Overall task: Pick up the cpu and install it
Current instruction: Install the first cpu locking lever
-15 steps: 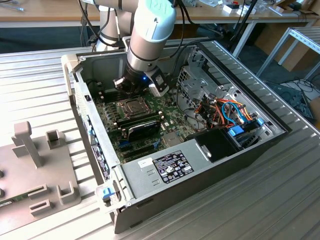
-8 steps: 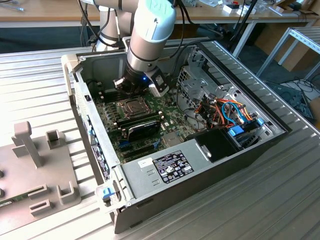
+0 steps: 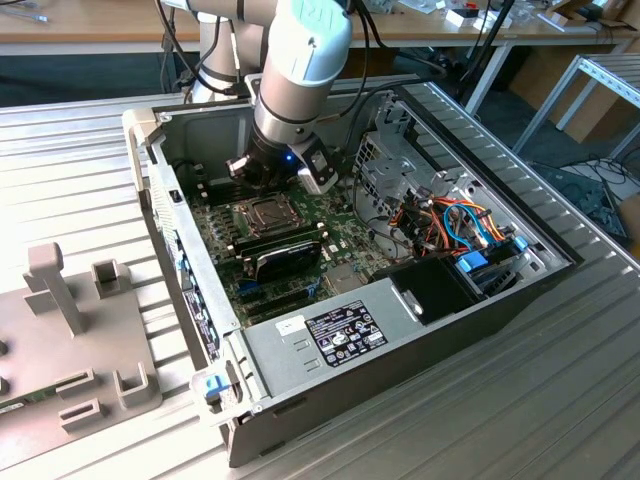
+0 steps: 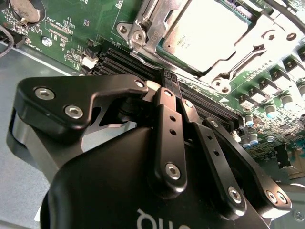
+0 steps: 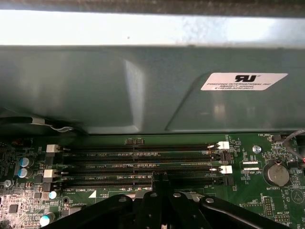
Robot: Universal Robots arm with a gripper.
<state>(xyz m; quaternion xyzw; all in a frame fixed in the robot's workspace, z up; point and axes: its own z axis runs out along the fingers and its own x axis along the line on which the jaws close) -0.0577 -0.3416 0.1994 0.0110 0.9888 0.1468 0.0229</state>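
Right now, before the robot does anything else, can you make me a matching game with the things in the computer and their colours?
Things:
1. cpu
2. motherboard
3. pincer
4. plastic clip at the case's near corner in the exterior view

Colours:
A. green
B. black
C. silver-grey
D. blue

Pairs: 1-C, 2-A, 3-B, 4-D
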